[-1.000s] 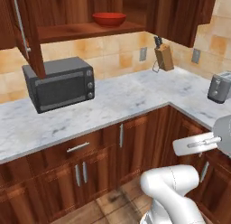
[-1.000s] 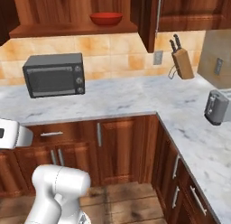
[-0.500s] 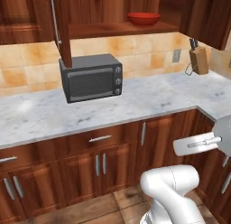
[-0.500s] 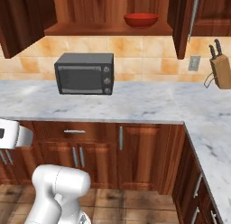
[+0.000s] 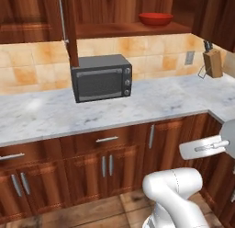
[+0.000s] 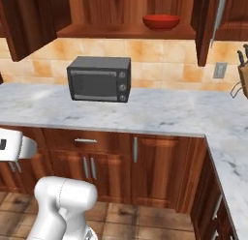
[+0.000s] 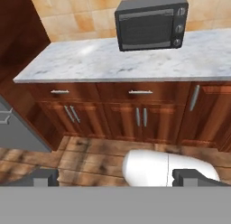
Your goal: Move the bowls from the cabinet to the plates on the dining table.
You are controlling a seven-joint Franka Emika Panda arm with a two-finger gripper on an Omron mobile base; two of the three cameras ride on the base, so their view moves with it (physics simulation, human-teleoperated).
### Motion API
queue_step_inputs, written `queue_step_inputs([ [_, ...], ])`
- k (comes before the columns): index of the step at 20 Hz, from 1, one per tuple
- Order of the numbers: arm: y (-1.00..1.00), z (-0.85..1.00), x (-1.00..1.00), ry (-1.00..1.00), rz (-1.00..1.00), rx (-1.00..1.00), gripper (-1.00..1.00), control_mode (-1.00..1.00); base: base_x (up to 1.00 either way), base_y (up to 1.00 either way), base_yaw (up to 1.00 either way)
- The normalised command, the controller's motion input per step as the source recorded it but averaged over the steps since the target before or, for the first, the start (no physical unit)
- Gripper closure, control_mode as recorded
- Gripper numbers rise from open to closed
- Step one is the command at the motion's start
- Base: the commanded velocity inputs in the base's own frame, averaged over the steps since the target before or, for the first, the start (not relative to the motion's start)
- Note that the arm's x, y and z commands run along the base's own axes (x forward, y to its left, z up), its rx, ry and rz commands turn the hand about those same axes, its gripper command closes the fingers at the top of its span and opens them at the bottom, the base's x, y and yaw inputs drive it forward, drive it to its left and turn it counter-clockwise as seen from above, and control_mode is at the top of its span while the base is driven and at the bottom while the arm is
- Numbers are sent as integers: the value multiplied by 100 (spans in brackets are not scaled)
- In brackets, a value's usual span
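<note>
The claw (image 7: 116,175) is released, jaws spread wide, holding nothing, high over the wood floor (image 7: 85,155). Ahead of it the red bowl (image 5: 156,18) sits on the open cabinet (image 5: 133,30) shelf, above the oven (image 5: 101,77). No writing is legible anywhere.

Red bowl (image 5: 156,19) upright on shelf in open dark-wood cabinet (image 5: 120,8).

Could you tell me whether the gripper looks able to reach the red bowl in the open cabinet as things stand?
Probably not yet: the red bowl sits high on the cabinet shelf with its doors open, but the open gripper is facing the lower drawers.
</note>
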Motion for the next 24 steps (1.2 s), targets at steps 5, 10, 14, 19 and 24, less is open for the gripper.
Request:
queue_step_inputs([
  [5, 0, 0, 0, 0, 0, 0, -100, 100, 36, -65, 9],
  [10, 0, 0, 0, 0, 0, 0, -100, 100, 36, -71, 10],
  [14, 0, 0, 0, 0, 0, 0, -100, 100, 4, -12, 3],
  [19, 0, 0, 0, 0, 0, 0, -100, 100, 34, 0, 0],
  [24, 0, 0, 0, 0, 0, 0, -100, 100, 66, 0, 0],
])
